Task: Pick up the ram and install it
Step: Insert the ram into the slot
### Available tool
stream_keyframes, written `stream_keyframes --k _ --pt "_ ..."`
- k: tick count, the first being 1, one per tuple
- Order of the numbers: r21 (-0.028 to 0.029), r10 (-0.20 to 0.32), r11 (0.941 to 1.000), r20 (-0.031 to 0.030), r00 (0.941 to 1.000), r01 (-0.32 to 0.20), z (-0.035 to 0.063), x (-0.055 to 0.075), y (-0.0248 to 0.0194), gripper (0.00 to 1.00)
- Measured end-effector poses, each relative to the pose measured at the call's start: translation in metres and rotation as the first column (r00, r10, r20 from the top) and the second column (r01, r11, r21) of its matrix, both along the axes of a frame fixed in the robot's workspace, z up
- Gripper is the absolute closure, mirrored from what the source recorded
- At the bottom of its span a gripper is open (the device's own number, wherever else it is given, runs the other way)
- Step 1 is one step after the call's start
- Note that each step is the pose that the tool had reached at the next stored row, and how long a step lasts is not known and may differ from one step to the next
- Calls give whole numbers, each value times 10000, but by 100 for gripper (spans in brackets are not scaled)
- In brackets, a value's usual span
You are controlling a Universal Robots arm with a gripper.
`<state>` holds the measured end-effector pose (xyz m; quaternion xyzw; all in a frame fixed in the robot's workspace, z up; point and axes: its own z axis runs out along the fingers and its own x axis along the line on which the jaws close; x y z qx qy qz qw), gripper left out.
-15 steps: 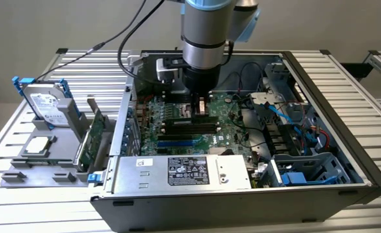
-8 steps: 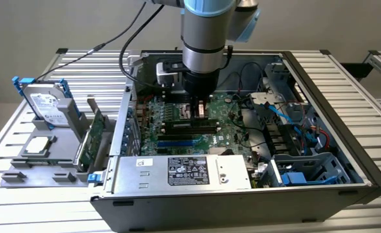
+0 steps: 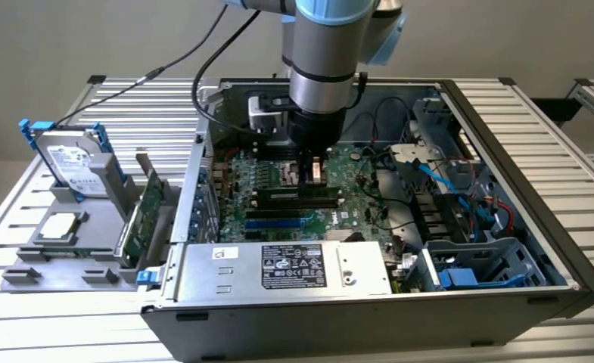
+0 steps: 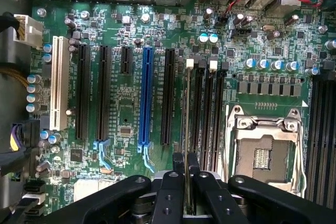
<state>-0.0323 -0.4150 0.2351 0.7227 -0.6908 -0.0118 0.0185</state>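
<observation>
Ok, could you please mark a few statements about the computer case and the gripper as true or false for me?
1. The gripper is shut on the ram, which it holds edge-on. True.
2. The CPU socket carries a cooler. False: it is bare, with its metal frame showing.
3. A hard drive stands outside the case, on the exterior view's left. True.
4. The long blue slot holds a card. False: it is empty.
</observation>
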Motion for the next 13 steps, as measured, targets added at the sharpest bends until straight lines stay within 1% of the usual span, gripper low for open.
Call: stream_keyframes --k 3,4,5,7,9,11,13 --pt "-89 0 10000 -17 10000 0 -6 3 7 86" --pt "-107 2 9999 -30 10000 -2 -11 4 9 86" --pt "-124 1 9999 -57 10000 -1 -14 9 16 86" --pt "-130 0 9999 -116 9999 -2 -16 26 23 86" --pt "-135 0 9999 -158 9999 -2 -16 32 34 86" --pt "-141 -1 9999 -179 9998 -2 -16 32 40 86" --pt "-154 0 9999 -187 9998 -3 -17 33 44 86"
